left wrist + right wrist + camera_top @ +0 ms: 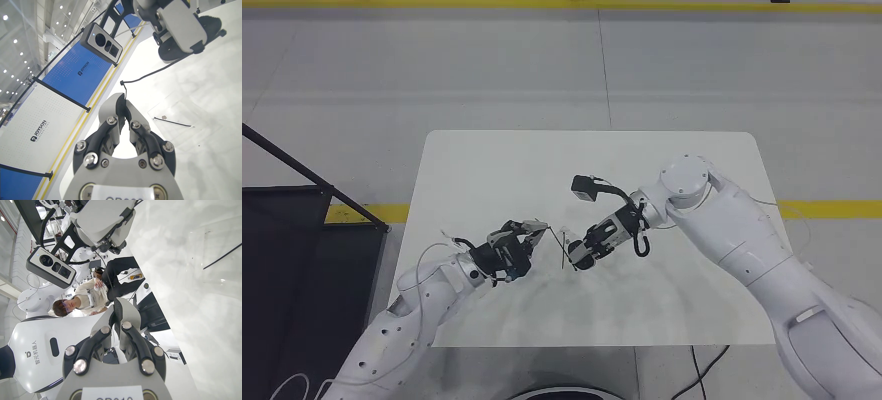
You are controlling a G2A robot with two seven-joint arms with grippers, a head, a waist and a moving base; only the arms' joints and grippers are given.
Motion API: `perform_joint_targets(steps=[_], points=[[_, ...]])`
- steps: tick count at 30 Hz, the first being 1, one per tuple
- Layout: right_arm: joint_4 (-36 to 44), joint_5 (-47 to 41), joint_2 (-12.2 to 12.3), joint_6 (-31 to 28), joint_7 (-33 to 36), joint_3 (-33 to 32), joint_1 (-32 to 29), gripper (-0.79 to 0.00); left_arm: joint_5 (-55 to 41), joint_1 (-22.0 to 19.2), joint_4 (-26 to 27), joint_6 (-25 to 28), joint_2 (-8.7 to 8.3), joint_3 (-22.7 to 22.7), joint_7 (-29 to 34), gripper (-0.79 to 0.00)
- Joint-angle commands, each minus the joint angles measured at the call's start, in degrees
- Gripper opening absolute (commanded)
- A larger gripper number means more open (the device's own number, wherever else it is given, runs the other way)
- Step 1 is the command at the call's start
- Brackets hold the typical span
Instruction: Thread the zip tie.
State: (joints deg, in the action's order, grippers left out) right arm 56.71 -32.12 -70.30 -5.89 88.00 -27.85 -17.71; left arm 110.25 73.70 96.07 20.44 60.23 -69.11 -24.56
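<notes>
left gripper (124,98): closed, pads pinching a short black stretch of the zip tie (122,82) right at the fingertips. In the top view it sits over the near-middle of the table (692,290), tips aimed at the other arm.
right gripper (115,300): also closed, with a thin black strap clamped between its pads. It faces the left gripper, tips near but not touching.
zip tie position: held in the air between the two grippers, off the table. The head is just beyond the left fingertips.
strap run: from the head it goes in a shallow curve across to the right gripper.
head end: a short piece drops from the head straight into the left pads. It looks like the tail meeting the head, but it's too small to tell if it's through the slot.
second zip tie (173,122): lying flat and straight on the table, well apart from the held one, on a clear sheet (200,113).
table surface: white, mottled grey smudges.
</notes>
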Motion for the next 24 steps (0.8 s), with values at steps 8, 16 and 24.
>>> perform_joint_targets(steps=[8, 16, 24], points=[[0.14, -0.03, 0.13, 0.06, 0.00, -0.01, 0.03, -0.785, 0.63, -0.01, 0.16, -0.06, 0.04, 0.18, -0.13, -0.785], [0.27, -0.15, 0.19, -0.02, 0.00, -0.10, -0.02, -0.785, 2.85, 0.15, 0.52, -1.08, 0.03, 0.49, 0.01, -0.785], [0.10, -0.44, 0.22, 0.02, 0.00, 0.00, 0.04, -0.785, 4.64, 0.24, 0.62, -2.21, 0.08, 0.95, -0.34, -0.785]])
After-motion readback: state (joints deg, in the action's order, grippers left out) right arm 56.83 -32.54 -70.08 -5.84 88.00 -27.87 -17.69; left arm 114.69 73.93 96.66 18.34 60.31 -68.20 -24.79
